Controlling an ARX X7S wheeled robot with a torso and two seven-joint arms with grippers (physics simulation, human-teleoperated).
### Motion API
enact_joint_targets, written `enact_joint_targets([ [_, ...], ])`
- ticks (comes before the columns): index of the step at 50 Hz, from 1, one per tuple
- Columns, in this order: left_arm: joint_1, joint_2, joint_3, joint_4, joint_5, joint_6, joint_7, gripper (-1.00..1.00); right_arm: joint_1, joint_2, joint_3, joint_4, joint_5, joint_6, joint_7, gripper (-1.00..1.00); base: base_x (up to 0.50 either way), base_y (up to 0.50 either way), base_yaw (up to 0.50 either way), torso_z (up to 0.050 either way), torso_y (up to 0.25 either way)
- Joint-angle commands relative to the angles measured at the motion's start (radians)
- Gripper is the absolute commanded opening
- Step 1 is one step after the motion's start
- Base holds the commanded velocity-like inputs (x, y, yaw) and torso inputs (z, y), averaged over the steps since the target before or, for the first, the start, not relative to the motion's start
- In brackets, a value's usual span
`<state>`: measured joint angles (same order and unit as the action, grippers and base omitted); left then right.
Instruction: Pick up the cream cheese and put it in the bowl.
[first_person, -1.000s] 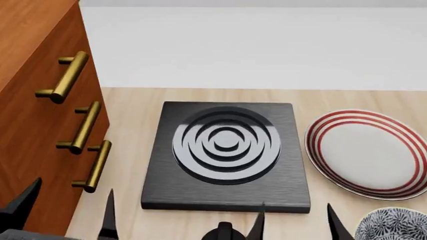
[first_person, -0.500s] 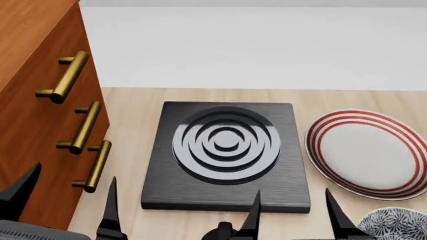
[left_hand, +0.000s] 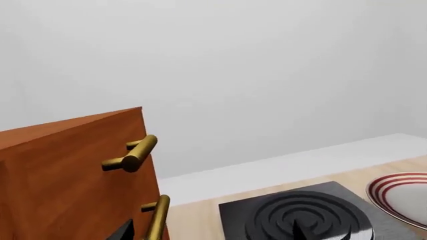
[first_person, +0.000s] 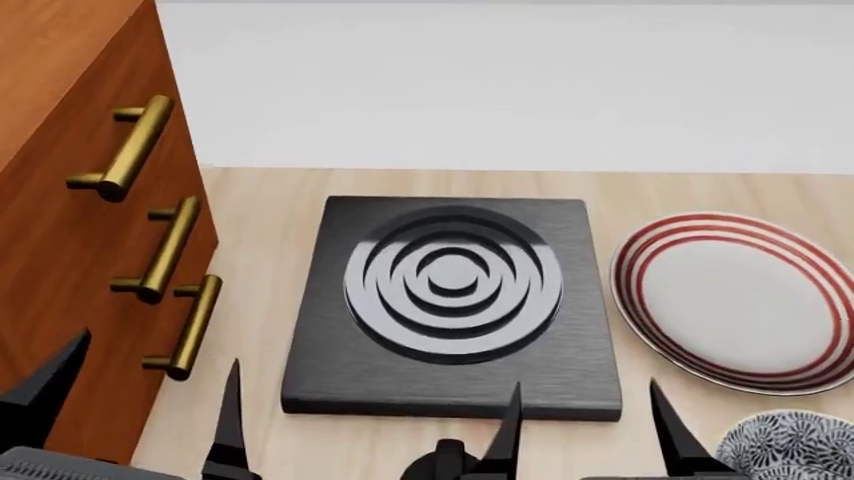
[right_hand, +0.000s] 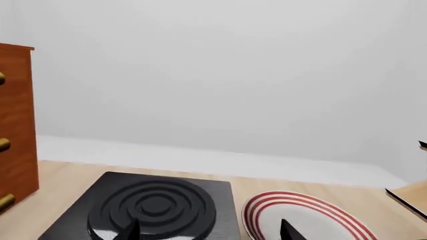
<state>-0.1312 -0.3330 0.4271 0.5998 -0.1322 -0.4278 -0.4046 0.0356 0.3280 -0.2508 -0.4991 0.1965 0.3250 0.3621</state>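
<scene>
Shifted since 0.5 s ago: head view tilted slightly, hob (first_person: 454, 300) and red-ringed plate (first_person: 731, 300) sitting higher in frame. Cream cheese nowhere visible, so pointing and long axis impossible to tell. Left gripper (first_person: 134, 405) prongs spread apart, empty, beside cabinet (first_person: 67, 230). Right gripper (first_person: 587, 428) prongs also apart, empty. Bowl (first_person: 790, 447) just right of right gripper on surface (first_person: 267, 230).

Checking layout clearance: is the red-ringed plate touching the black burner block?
Apart. Head view shows a strip of bare wooden counter between the plate and the burner block; the right wrist view shows the same gap.
</scene>
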Motion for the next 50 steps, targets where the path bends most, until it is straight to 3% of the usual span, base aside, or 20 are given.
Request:
enact_joint_targets([
  [1,0.0,-0.006,0.013,-0.007,0.014,0.016,-0.003,1.0,-0.001,0.005,0.001,-0.009,0.003,0.008,0.008,1.0,0.0,0.0,0.0,0.004,-0.143],
  [36,-0.005,-0.01,0.015,-0.023,0.012,0.021,-0.019,1.0,-0.018,0.027,-0.003,-0.063,0.01,0.047,0.029,1.0,0.0,0.0,0.0,0.015,-0.189],
  [47,-0.008,-0.009,0.015,-0.016,0.012,0.009,-0.029,1.0,-0.042,0.047,0.014,-0.176,0.059,0.143,0.041,1.0,0.0,0.0,0.0,0.003,-0.022],
  [50,-0.007,-0.009,0.015,-0.018,0.012,0.014,-0.031,1.0,-0.086,0.049,0.003,-0.148,0.038,0.078,0.037,1.0,0.0,0.0,0.0,0.0,0.0],
])
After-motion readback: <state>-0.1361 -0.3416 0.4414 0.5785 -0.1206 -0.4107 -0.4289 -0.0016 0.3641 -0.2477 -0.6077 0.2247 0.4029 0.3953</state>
